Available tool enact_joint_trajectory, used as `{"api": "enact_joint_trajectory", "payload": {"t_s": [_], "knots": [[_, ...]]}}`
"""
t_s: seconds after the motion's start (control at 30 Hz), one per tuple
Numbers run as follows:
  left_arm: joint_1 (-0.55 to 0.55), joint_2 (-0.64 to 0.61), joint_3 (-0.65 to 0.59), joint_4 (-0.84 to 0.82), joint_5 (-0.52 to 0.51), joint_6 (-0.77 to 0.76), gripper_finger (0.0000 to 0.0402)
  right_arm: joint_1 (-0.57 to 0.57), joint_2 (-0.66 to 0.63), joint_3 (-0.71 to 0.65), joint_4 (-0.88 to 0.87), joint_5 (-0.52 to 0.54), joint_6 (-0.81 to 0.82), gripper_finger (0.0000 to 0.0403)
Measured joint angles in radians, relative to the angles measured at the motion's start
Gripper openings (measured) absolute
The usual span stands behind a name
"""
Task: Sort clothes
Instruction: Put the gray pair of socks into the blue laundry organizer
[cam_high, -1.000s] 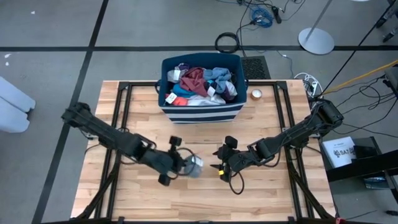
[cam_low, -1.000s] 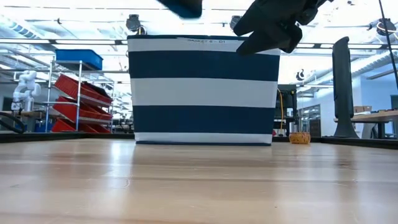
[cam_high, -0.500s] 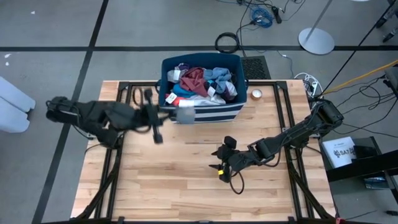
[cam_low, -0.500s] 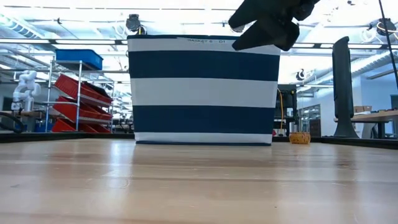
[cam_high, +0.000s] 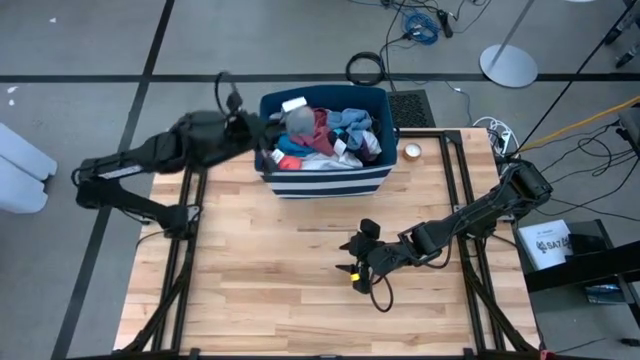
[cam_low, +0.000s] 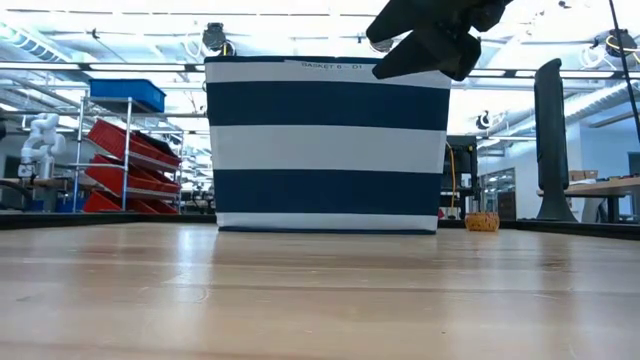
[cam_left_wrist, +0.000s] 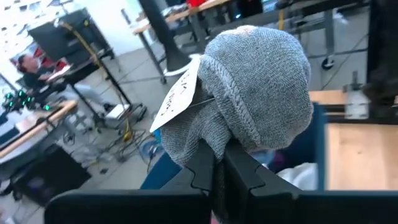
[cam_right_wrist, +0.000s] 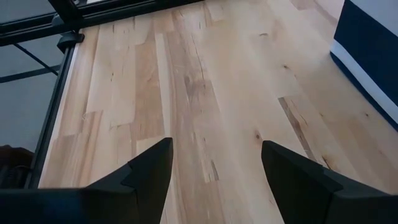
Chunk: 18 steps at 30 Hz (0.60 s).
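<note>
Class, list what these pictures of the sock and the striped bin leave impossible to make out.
- Writing on the grey sock's white tag: left wrist view, too small and angled.
- Clothes in the striped bin: low view, hidden by its front wall.
- Left tool: low view, not seen.
- Bin's lower layers: high view, covered by top garments.

Writing on the white tag (cam_left_wrist: 177, 93) pinned to the grey sock (cam_left_wrist: 255, 87) was too blurred to read; the bin (cam_low: 327, 145) hid its clothes from table level.
</note>
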Motion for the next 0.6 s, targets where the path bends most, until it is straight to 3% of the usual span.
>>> {"api": "enact_joint_trajectory", "payload": {"t_s": [0.33, 0.6], "knots": [[0.283, 0.145, 0.0, -0.001, 0.289, -0.144, 0.0017, 0.0, 0.0, 0.0, 0.0, -0.004, 0.001, 0.0233], [0.364, 0.258, 0.0, -0.008, 0.344, -0.207, 0.0017, 0.0, 0.0, 0.0, 0.0, -0.004, 0.004, 0.0233]]}}
